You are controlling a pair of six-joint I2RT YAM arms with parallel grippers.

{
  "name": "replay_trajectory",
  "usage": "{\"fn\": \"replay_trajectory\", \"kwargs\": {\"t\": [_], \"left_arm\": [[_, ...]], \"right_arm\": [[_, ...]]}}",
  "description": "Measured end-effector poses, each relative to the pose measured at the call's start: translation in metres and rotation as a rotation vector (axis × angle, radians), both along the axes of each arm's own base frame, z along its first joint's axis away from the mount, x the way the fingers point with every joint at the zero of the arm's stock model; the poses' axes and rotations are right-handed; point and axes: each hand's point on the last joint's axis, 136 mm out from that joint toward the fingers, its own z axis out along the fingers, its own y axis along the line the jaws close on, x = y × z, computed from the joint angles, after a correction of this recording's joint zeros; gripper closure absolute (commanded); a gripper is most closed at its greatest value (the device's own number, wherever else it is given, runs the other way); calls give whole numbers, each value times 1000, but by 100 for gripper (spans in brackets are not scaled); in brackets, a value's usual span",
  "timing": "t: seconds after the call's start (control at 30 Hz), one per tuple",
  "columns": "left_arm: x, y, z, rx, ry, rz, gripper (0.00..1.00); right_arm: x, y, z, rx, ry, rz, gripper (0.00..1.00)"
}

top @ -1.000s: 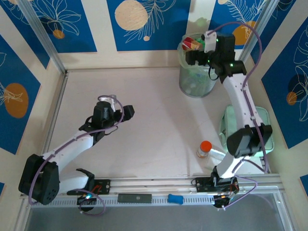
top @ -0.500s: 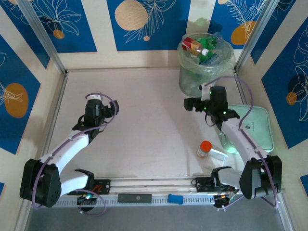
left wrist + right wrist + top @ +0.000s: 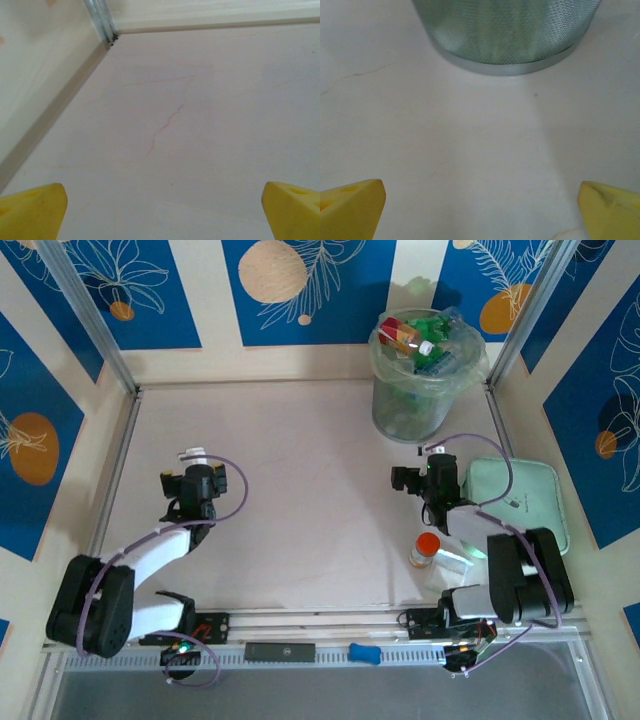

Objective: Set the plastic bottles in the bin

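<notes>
Arms pulled back; left hand [image 3: 160, 210], right hand [image 3: 480, 210] gaping, empty (yellow wedge tips [image 3: 351, 204]); mesh-textured round bin [image 3: 408, 412] brimful.

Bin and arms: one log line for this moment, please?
plastic bottles: in bin | left jaws: open, empty | right jaws: open, empty | orange-capped container: on table

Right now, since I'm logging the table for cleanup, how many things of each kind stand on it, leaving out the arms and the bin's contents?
Bin: 1
Green tray: 1
Orange-capped container: 1
Clear plastic container: 1
Total: 4
</notes>
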Motion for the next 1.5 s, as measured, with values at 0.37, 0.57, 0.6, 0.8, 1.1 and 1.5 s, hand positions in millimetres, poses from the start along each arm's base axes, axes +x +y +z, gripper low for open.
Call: {"fn": "replay_trajectory", "kwargs": {"t": [0.37,0.57,0.6,0.8,1.1,1.5], "left_arm": [[19,-2,-43,114,7,-69,1],[31,-9,-38,50,-32,-175,1],[32,-9,-38,35,-38,-192,1],[33,-6,-45,-19,-60,-226,0],[33,-10,-45,-26,-63,-246,0],[33,-10,-45,-27,-64,-249,0]], "right_arm": [[20,-36,1,36,-120,-80,1],[15,-29,-10,49,-141,-49,1],[15,-28,-10,50,-141,-47,1],[19,-26,-1,50,-183,-39,1],[20,-26,0,50,-186,-38,1],[20,-26,0,50,-186,-38,1]]}}
